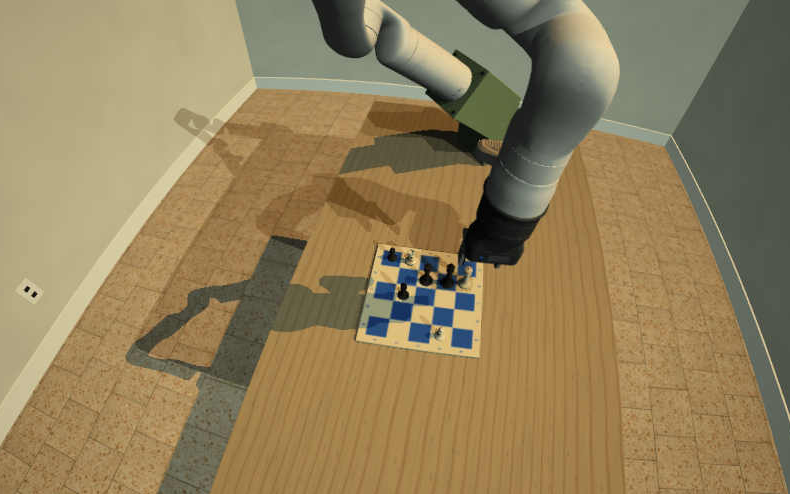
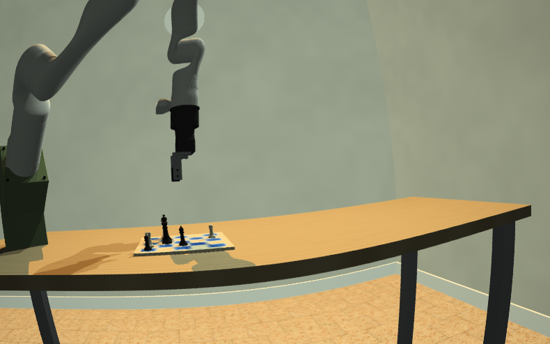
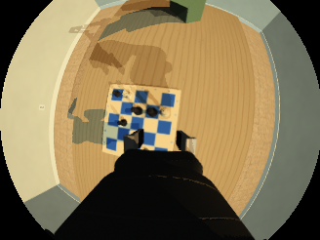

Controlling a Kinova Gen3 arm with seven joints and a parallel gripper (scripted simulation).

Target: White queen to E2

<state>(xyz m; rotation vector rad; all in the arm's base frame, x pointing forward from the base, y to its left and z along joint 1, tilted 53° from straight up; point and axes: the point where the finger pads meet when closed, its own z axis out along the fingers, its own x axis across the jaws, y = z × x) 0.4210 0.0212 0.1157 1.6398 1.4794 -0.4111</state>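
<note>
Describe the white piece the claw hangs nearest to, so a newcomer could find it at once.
Start at the blue and cream chessboard on the wooden table, then go to its corner under the open black claw. The tall white chess piece stands there beside two black pieces; it is the tallest white piece on the board.

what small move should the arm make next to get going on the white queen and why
Probably lower straight toward the white queen after centring over it. The gripper is open, holds nothing, and hangs high above the board, near the queen's side but well clear of the pieces.
</note>
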